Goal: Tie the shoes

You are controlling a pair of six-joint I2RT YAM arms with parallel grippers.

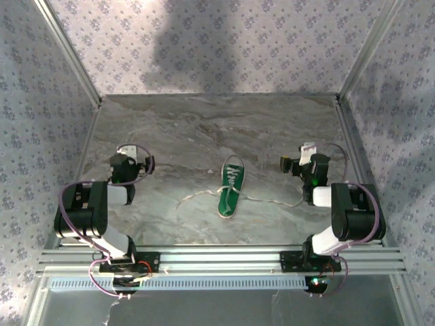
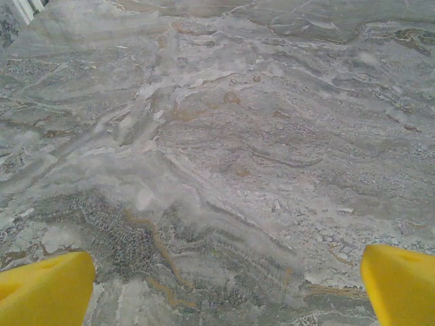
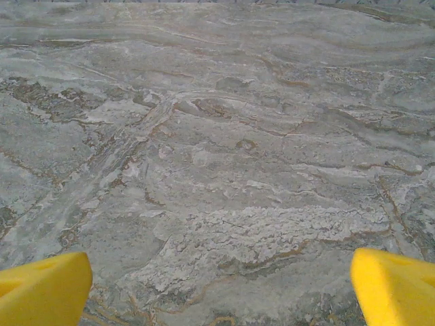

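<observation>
Both arms sit folded, one at the lower left and one at the lower right of the top view. The left tool (image 1: 129,155) and right tool (image 1: 297,161) hold their yellow fingers (image 2: 44,288) spread wide, gripping nothing.

Small green sneaker (image 1: 231,186), white toe cap away from arms, mid-table, untied white laces (image 1: 197,197) trailing both sides

A grey marbled tabletop (image 1: 204,129) — walled by floral-patterned panels (image 1: 285,41) and edged with aluminium rails (image 1: 224,260).
</observation>
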